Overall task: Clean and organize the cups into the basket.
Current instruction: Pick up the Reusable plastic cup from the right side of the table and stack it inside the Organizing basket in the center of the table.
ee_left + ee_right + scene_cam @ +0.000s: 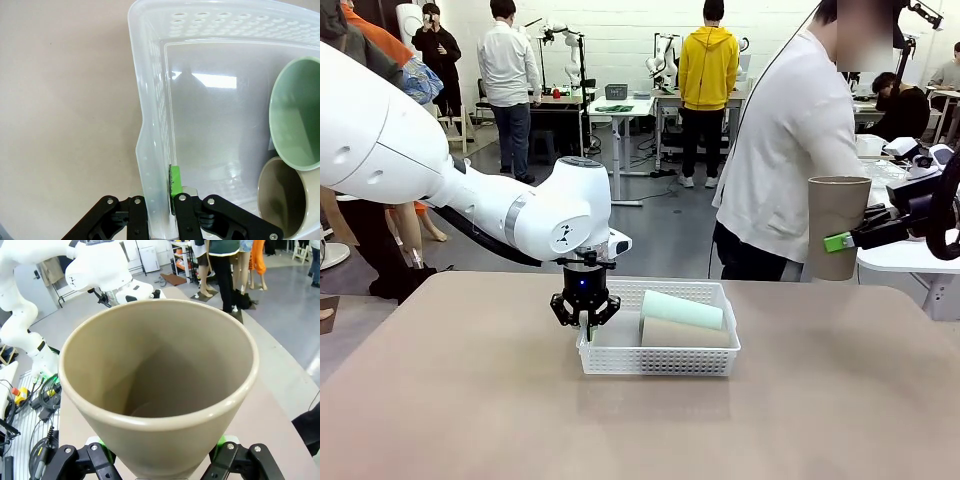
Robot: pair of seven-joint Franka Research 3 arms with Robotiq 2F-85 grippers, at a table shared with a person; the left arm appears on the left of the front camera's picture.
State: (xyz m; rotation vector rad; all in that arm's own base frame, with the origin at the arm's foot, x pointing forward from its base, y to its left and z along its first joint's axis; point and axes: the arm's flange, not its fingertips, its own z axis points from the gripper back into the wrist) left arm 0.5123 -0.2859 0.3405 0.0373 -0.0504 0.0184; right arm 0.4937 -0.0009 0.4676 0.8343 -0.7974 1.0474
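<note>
Left tool [585, 319] pinching basket [660, 362] wall; right tool [161, 462] gripping tan cup [837, 215]

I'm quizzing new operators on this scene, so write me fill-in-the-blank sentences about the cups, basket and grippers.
The left gripper grips the basket, which holds ____ cups.
The right gripper holds a ____ cup upright in the air.
The mint green cup lies on its ____.
Missing words: two; tan; side.

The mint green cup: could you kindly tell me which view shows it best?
The front view: the mint green cup lies whole on its side in the basket. The left wrist view catches its mouth, cropped.
</note>
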